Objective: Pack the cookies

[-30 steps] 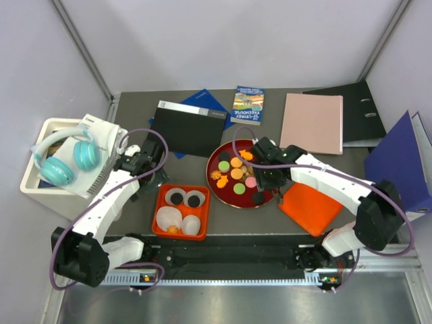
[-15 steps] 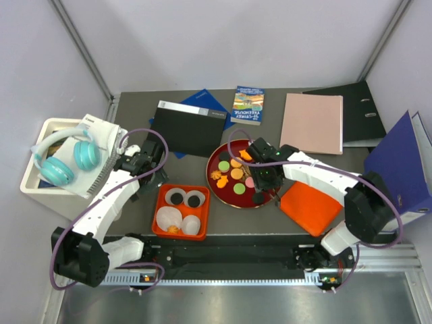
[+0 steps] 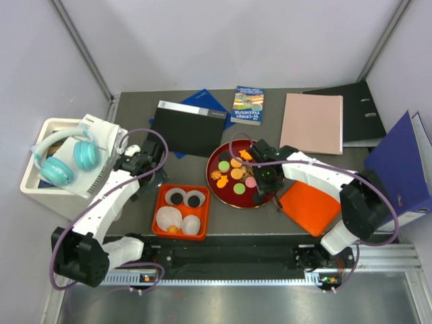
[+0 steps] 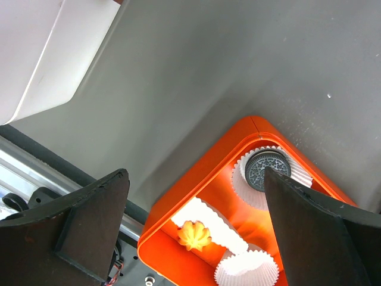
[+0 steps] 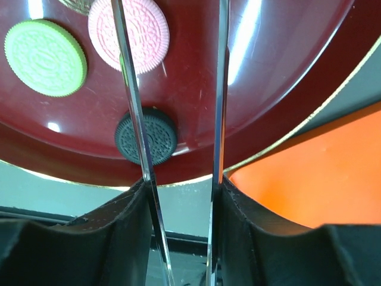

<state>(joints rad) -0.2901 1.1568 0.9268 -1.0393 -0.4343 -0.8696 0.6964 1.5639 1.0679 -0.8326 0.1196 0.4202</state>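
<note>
Two thin, blade-like right fingers (image 5: 218,119) stand partly open over the near side of the red plate (image 5: 268,71), with a clear gap between them and nothing in it, so they grip no cookie. One blade crosses a black cookie (image 5: 159,138) lying just inside the plate's near rim, and farther along it crosses a pink cookie (image 5: 149,30); whether it touches either I cannot tell. A green cookie (image 5: 44,58) lies beside the pink one, apart from both blades. An orange lid (image 5: 309,173) lies on the worktop (image 4: 196,71) just beside the plate. The left fingers (image 4: 83,226) are spread wide and hold nothing, hanging above the worktop by a corner of the orange tray (image 4: 208,179). In that tray sit white paper cups (image 4: 244,271); two each carry a black cookie (image 4: 268,170), and beside another lies an orange flower-shaped cookie (image 4: 194,235). The other cookies (image 3: 236,174), green, orange and yellow among them, lie on the plate. Against a second ago, the right fingers have narrowed somewhat and the right arm's elbow has swung in toward the plate. The left arm, the tray and the cookies on the plate lie as they did.
</note>
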